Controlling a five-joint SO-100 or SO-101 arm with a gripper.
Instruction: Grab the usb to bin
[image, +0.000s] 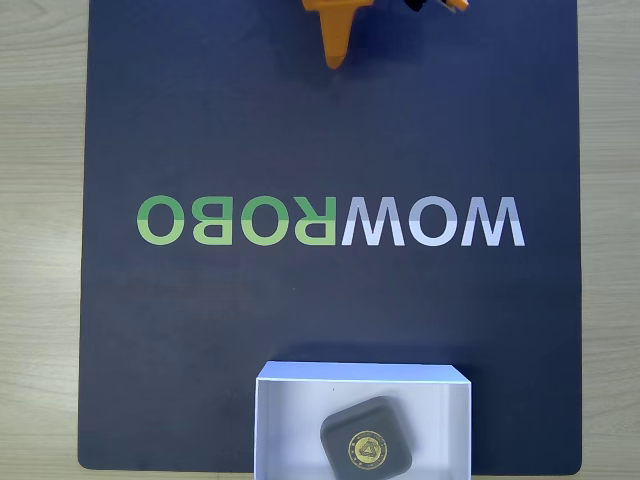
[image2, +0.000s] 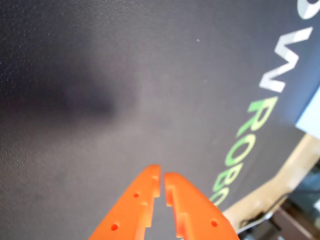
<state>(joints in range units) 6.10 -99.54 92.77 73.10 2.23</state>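
The usb (image: 367, 445), a dark grey rounded-square block with a gold round emblem, lies inside the bin (image: 282, 420), a white shallow box at the bottom edge of the fixed view. My orange gripper (image: 336, 62) pokes in at the top edge of that view, far from the bin. In the wrist view its two orange fingers (image2: 139, 200) meet at the tips over bare dark mat; the gripper (image2: 162, 176) is shut with nothing between them. A corner of the bin (image2: 311, 120) shows at the right edge there.
A dark navy mat (image: 200, 330) with the mirrored WOWROBO lettering (image: 330, 221) covers most of the light wooden table (image: 40, 240). In the wrist view the mat's edge and the wood (image2: 280, 185) lie at the lower right.
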